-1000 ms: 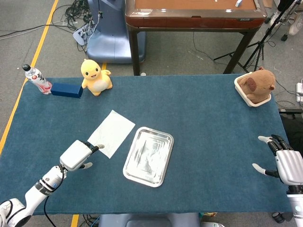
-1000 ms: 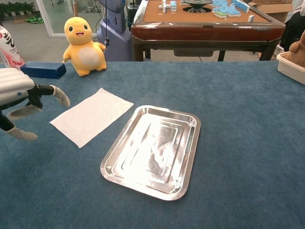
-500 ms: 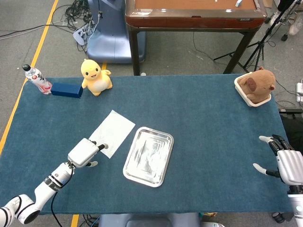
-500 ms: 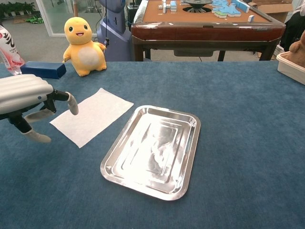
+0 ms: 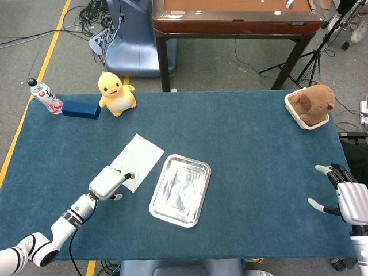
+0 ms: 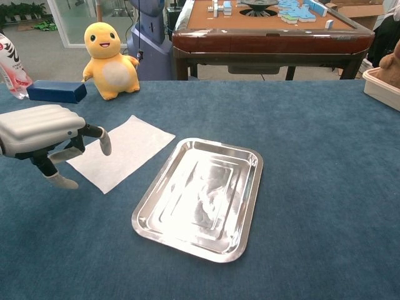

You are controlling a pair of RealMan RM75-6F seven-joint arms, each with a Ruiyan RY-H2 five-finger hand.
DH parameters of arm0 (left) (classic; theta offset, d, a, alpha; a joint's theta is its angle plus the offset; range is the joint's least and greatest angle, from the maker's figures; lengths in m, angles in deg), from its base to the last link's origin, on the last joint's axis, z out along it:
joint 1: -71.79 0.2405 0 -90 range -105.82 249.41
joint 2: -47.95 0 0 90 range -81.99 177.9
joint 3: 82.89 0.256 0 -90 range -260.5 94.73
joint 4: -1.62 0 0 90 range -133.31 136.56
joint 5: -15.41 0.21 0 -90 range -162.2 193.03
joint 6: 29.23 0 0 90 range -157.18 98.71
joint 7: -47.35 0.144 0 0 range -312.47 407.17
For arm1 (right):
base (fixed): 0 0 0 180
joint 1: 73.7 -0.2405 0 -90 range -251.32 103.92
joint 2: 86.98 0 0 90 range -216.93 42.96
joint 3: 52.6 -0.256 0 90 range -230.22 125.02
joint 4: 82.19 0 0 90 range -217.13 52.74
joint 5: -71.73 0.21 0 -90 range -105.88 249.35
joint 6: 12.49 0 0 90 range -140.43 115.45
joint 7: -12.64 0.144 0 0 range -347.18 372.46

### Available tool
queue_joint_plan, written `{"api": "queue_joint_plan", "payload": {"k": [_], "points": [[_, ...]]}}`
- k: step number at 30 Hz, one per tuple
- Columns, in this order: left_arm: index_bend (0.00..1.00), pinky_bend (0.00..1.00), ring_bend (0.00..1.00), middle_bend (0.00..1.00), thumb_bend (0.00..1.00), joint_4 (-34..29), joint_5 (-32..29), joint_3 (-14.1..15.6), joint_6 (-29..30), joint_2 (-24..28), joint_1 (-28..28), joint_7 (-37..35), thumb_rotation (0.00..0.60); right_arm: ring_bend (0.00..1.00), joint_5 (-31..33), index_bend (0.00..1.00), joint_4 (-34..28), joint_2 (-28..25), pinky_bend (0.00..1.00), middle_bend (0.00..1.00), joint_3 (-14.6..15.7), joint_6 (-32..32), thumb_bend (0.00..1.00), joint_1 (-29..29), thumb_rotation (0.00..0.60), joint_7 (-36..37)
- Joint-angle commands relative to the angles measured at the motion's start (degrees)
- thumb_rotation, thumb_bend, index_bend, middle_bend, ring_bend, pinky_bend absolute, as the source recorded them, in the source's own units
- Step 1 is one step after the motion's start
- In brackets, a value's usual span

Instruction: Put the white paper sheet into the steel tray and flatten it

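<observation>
Left hand: the white robot left hand (image 5: 108, 182) hovers over the near-left corner of the sheet, fingers (image 6: 104, 141) apart and curved downward, nothing gripped; whether a fingertip touches the paper cannot be told.
Right hand: the white right hand (image 5: 345, 196) sits at the table's 4 o'clock edge, fingers spread, holding nothing; it shows in the head view only.
Paper: the white rectangular paper sheet (image 5: 138, 161) lies flat on the blue-covered table (image 5: 253, 149), outside the tray, at about 10 o'clock from it and just beside its rim.
Tray: the shiny rectangular steel tray (image 5: 180, 189) rests near the table's middle, slightly toward the front, with nothing inside.
Back left: a yellow plush duck-like toy (image 5: 116, 92) stands at 11 o'clock on the table, with a dark blue box (image 5: 81, 108) just left of it and a plastic bottle with a pink label (image 5: 45, 96) beyond that.
Back right: a brown plush bear (image 5: 313, 101) sits in a white dish (image 5: 299, 119) at 2 o'clock.
</observation>
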Motion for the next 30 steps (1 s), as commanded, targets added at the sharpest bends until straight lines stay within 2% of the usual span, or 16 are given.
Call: {"api": "queue_joint_plan", "payload": {"k": [1, 7, 11, 18, 30], "points": [[0.37, 0.74, 0.65, 0.92, 0.06, 0.2, -1.2, -0.1, -1.1, -0.3, -0.3, -0.4, 0.600, 0.16, 0.0, 0.25, 0.0, 0.0, 0.33, 0.30, 0.0, 0.0, 0.00, 0.0, 0.600, 0.1], [0.38, 0.74, 0.65, 0.92, 0.06, 1.1, -2.8, -0.2, -1.9, -1.1, -0.6, 0.1, 0.600, 0.16, 0.0, 0.25, 0.1, 0.1, 0.33, 0.30, 0.0, -0.2, 0.00, 0.0, 0.600, 0.0], [0.40, 0.74, 0.65, 0.92, 0.14, 1.6, -3.2, -0.2, -1.9, -1.7, -0.8, 0.3, 0.600, 0.16, 0.0, 0.25, 0.0, 0.1, 0.33, 0.30, 0.1, -0.2, 0.00, -0.1, 0.600, -0.1], [0.42, 0.74, 0.65, 0.92, 0.20, 2.1, -4.3, -0.2, -2.2, -2.6, -1.0, 0.7, 0.600, 0.16, 0.0, 0.25, -0.1, 0.0, 0.33, 0.30, 0.0, -0.2, 0.00, 0.0, 0.600, -0.1], [0.42, 0.74, 0.65, 0.92, 0.20, 3.8, -4.9, 0.2, -2.0, -4.2, -1.2, 0.9, 0.600, 0.16, 0.1, 0.25, -0.1, 0.0, 0.33, 0.30, 0.0, -0.4, 0.00, -0.1, 0.600, -0.1]]}}
